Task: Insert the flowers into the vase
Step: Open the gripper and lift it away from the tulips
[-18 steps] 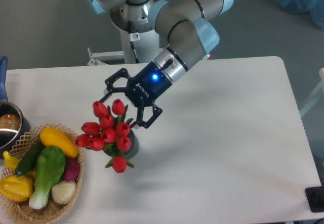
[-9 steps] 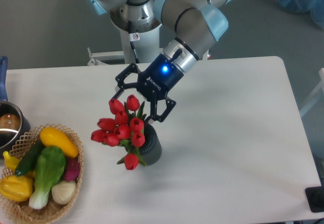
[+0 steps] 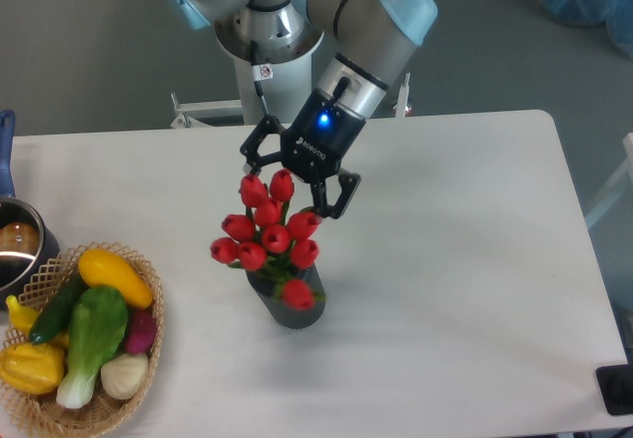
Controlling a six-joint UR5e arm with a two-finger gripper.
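Observation:
The flowers [image 3: 265,238], a bunch of red tulips, stand with their stems down in the vase [image 3: 288,307], a small dark ribbed cylinder on the white table. Their heads lean up and to the left of the vase's mouth, and one tulip hangs over its rim. My gripper [image 3: 290,189] hovers just above the top tulips. It is open, with its fingers spread to either side of the topmost heads. The stems are hidden behind the blooms.
A wicker basket [image 3: 49,413] with yellow squash, a cucumber and other vegetables sits at the front left. A metal pot [image 3: 15,250] stands at the left edge behind it. The robot's base [image 3: 262,62] rises behind the table.
My gripper has swung right. The flowers and vase have shifted right with it, and the bunch now stands more upright.

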